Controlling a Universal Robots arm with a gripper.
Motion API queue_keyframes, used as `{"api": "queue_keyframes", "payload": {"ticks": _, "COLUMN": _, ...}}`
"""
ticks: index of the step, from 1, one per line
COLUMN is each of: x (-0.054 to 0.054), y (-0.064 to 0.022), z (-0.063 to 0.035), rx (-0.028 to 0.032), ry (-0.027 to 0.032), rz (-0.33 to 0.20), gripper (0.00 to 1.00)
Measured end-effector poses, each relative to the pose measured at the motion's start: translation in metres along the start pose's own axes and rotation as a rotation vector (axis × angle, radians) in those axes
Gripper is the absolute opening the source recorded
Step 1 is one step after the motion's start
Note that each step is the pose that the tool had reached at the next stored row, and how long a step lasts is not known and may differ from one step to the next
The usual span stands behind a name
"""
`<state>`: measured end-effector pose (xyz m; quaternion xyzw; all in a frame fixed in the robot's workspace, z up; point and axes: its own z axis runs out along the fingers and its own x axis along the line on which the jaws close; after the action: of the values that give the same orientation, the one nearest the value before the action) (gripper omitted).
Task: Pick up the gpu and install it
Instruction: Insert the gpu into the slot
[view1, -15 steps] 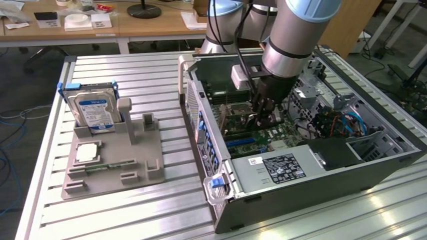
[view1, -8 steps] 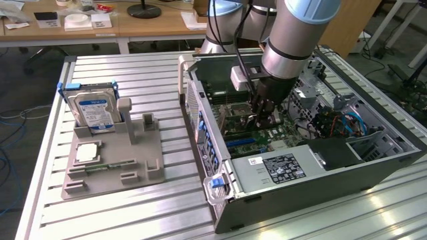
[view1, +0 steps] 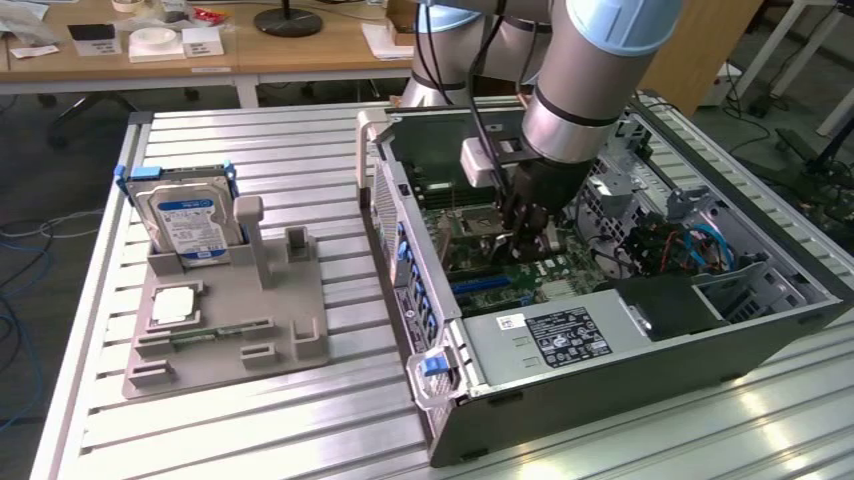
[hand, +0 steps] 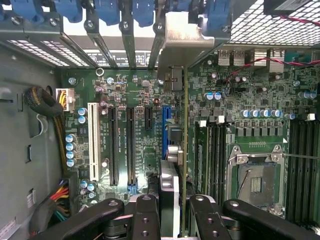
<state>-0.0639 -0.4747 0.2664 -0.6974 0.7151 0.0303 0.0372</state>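
The pincer (hand: 170, 220), partly closed, clamps the gpu (hand: 185, 150) edge-on above the motherboard (hand: 125, 95), beside the blue slot (hand: 166, 125). Its metal bracket (hand: 185, 42) sits near the case's rear slot covers; empty slots lie alongside.

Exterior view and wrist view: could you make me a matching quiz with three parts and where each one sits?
Things:
1. gpu
2. hard drive
3. power supply

Places:
a. lying inside the case, label up
b. held edge-on by the gripper over the motherboard
c. standing in the grey holder outside the case

Pairs: 1-b, 2-c, 3-a
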Motion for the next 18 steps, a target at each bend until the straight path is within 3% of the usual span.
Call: {"api": "queue_keyframes", "payload": {"ticks": 18, "x": 0.0015, "y": 0.0046, "z": 0.0085, "rx": -0.0001, "ry": -0.0001, "rz": 0.000, "gripper": 0.28}}
